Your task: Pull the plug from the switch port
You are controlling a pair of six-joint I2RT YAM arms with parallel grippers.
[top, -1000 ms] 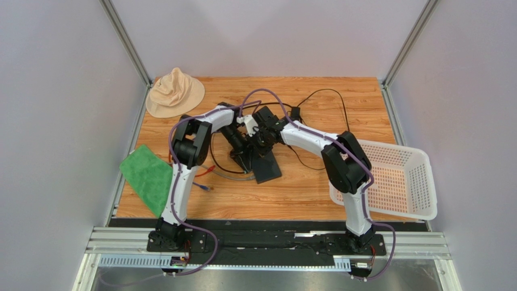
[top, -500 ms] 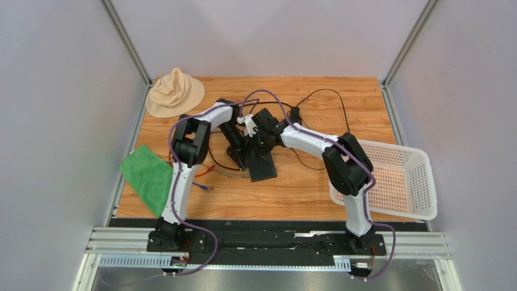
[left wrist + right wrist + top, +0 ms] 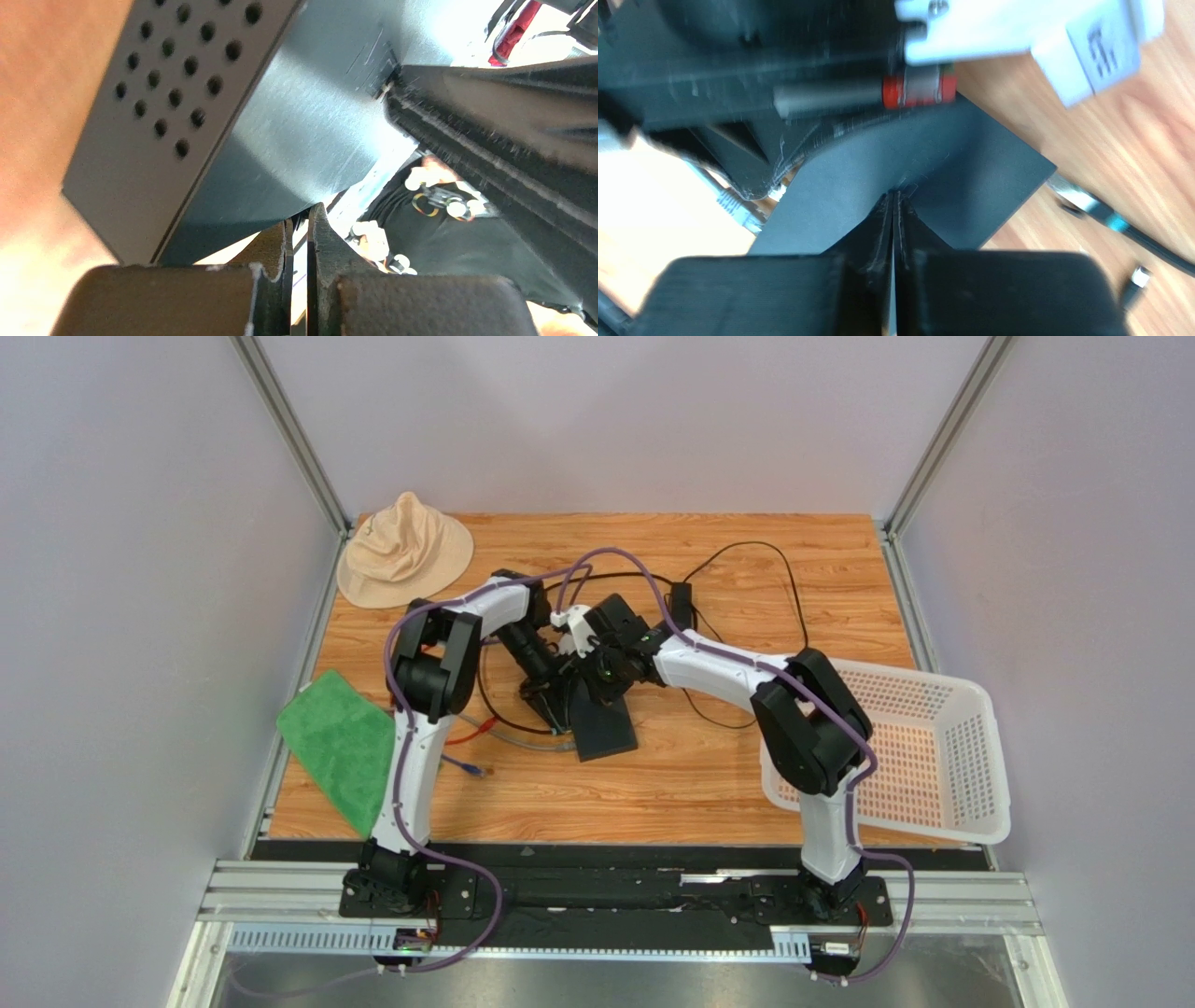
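The switch (image 3: 606,731) is a flat black box lying mid-table; its vented side wall fills the left wrist view (image 3: 175,98). My right gripper (image 3: 596,679) is shut, its tips (image 3: 893,196) resting on the switch's top face (image 3: 976,168). My left gripper (image 3: 558,703) sits at the switch's far left edge, jaws almost together (image 3: 300,218) with only a thin slit of light; whether a cable is pinched there does not show. A pale ribbed plug (image 3: 734,206) on a grey cable (image 3: 540,742) lies at the switch's left edge, beside the left gripper's finger. The port itself is hidden.
A tan hat (image 3: 404,549) lies at the back left and a green cloth (image 3: 341,745) at the left edge. A white basket (image 3: 912,756) overhangs the right side. A small black adapter (image 3: 683,598) with a black cord sits behind. Loose orange and blue cable ends (image 3: 470,753) lie left of the switch.
Both grippers and the switch have shifted slightly to the left, and the switch has turned a little. Neither gripper's jaws changed.
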